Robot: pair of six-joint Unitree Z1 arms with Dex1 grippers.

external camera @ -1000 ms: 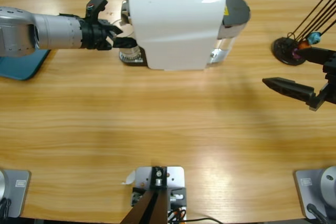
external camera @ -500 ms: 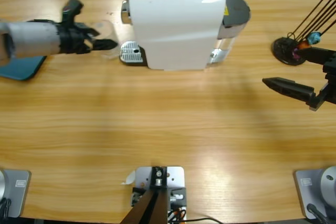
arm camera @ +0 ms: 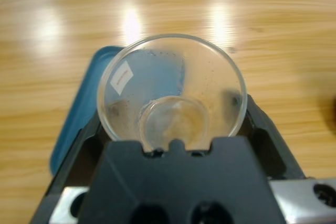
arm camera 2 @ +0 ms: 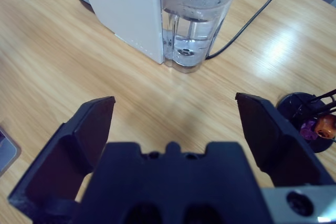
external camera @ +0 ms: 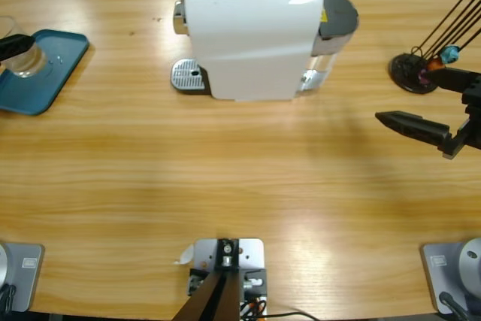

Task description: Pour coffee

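the one clear glass cup [arm camera: 172,94] is sitting clamped between the left gripper [arm camera: 170,129] jaws, over the single blue tray [arm camera: 79,124]. from above, the cup [external camera: 22,56] is showing at the far left edge of the table [external camera: 240,186], over the tray [external camera: 45,73], well away to the left of the white coffee machine [external camera: 252,35]. there is a brownish film in the bottom of the glass and a few dark specks on its wall; how much liquid is in it, i cannot tell. only a black sliver of the left gripper [external camera: 10,44] is poking into the overhead picture, the rest of that arm being cut off.

the machine's one round drip grate [external camera: 188,77] is standing bare at its left foot. its clear water tank [arm camera 2: 197,24] is sitting at the machine's right end, partly filled, with one black cable [arm camera 2: 247,19] trailing away behind it.

the right gripper [arm camera 2: 176,129] is hanging spread wide and gripping nothing, well to the right of the machine [arm camera 2: 126,3]. beside it a black capsule stand [external camera: 413,71] is holding thin rods that run out of the frame; i am counting three capsules, one blue, one orange, one purple.
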